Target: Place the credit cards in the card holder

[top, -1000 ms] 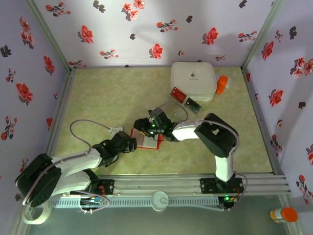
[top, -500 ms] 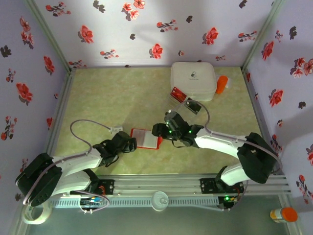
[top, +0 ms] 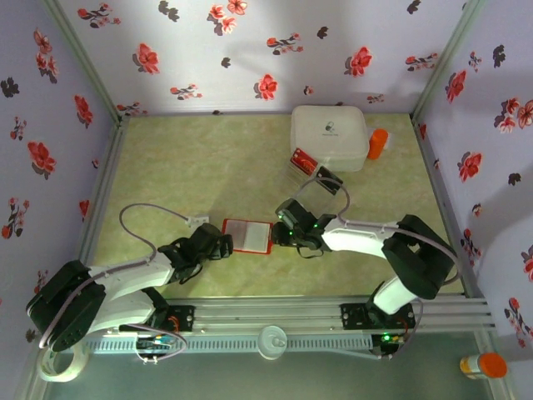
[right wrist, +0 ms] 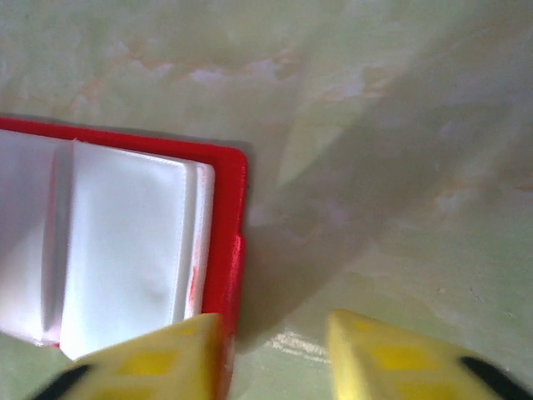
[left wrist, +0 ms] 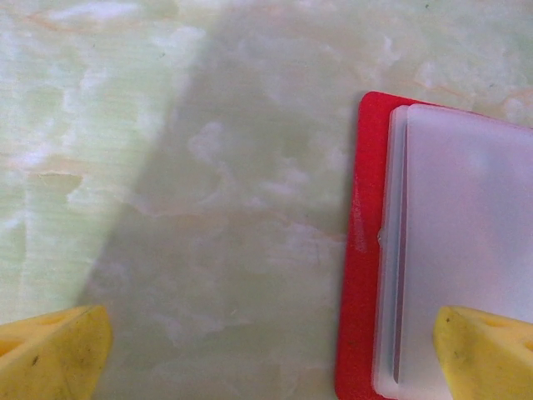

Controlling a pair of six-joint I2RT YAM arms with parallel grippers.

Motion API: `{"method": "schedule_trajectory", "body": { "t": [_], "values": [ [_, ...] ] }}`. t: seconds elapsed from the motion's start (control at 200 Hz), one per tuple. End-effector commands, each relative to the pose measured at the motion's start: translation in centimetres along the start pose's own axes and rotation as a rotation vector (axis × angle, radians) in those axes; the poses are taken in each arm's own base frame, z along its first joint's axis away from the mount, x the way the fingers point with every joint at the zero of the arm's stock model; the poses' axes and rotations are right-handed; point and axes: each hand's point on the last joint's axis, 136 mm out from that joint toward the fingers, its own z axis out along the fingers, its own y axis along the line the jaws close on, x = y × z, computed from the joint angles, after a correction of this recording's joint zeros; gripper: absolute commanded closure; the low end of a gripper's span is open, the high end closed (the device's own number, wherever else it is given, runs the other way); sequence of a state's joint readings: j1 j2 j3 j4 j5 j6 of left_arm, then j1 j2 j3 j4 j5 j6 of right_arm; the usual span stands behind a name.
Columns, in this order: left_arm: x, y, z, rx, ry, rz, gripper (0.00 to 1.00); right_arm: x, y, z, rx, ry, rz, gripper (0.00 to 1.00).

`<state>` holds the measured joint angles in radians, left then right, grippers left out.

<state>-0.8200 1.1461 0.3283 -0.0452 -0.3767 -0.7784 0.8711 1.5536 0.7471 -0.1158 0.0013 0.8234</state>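
Right gripper (top: 281,234) is hanging at the 3 o'clock edge of the card holder (top: 248,236) in the top view. The left gripper (top: 220,245) is sitting at its 9 o'clock edge.

The right wrist view is showing what the top view is not. The right gripper's yellow fingers (right wrist: 400,358) are standing a little apart with bare surface (right wrist: 375,125) between them, gripping nothing. One finger is covering the holder's red corner. The left wrist view is showing the left gripper's fingers (left wrist: 487,350) spread wide, one over a pale pocket and one over bare surface.

The card holder is lying open and flat in the middle of the surface, with its pale pockets facing up. The credit cards (top: 301,160) are lying at 1 o'clock from it, just beside the white box (top: 329,137). An orange thing (top: 378,143) is sitting at the box's 3 o'clock.

The cards are looking tiny and hard to make out. Both wrist views are cutting the holder off at their edges.
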Motion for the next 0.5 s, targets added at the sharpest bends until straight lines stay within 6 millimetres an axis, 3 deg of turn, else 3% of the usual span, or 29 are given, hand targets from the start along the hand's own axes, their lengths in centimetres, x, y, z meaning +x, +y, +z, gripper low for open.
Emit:
{"method": "schedule_trajectory", "body": {
  "t": [0.0,0.145,0.495],
  "values": [
    [0.0,-0.2,-0.2,0.001,0.018,0.027,0.0,-1.7,0.4,-0.2,0.003,-0.052,-0.024,0.79],
    [-0.2,-1.0,-0.3,0.026,0.02,0.027,0.0,-1.5,-0.4,-1.0,0.021,-0.043,-0.074,1.0],
    [0.2,-3.3,0.0,0.08,0.037,0.054,0.0,-1.1,-1.3,-2.6,0.032,-0.025,-0.151,1.0]
  ]
}}
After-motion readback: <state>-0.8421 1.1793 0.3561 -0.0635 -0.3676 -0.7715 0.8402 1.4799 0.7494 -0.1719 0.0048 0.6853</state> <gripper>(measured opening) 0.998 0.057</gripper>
